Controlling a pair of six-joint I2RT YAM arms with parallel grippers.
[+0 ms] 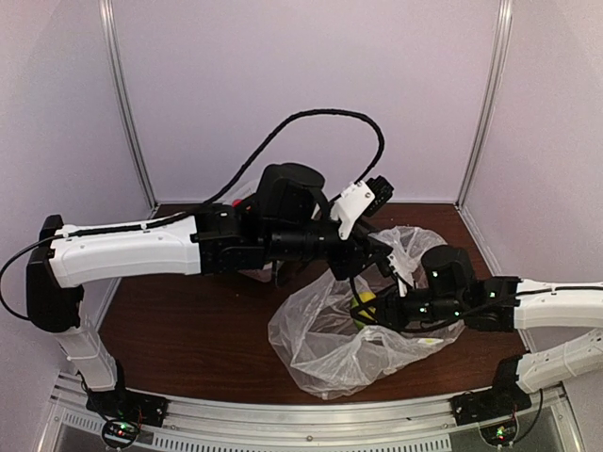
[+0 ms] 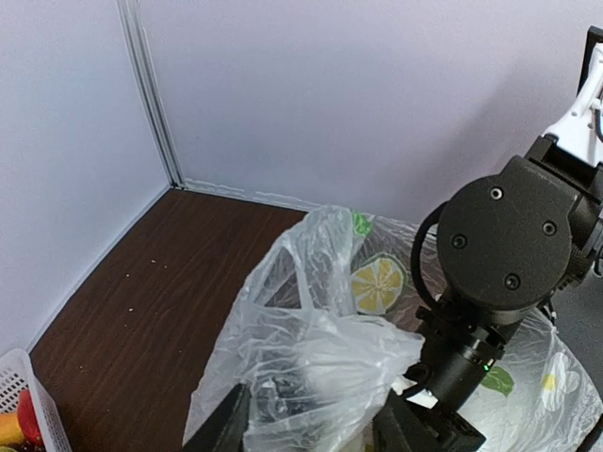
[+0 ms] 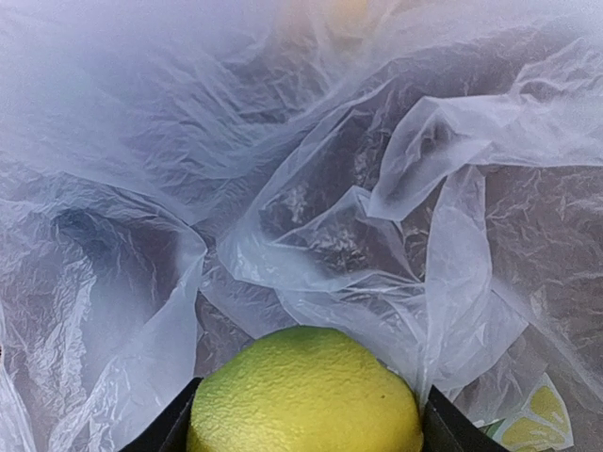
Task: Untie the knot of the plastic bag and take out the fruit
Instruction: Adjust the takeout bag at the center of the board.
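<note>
right end effector (image 3: 306, 428): clamped on yellow-green fruit (image 3: 306, 386) inside plastic bag (image 3: 283, 188) | left end effector (image 2: 316, 414): astride bag film, grip unclear | table (image 1: 188, 320) room at bag's 9 o'clock

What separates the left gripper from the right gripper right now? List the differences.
The right gripper clamps a yellow-green fruit. The left gripper has only crumpled film of the plastic bag between its fingers, and whether it grips is unclear. The right gripper reaches into the bag, while the left gripper is at a raised fold of it. Both are busy with the same bag.
</note>
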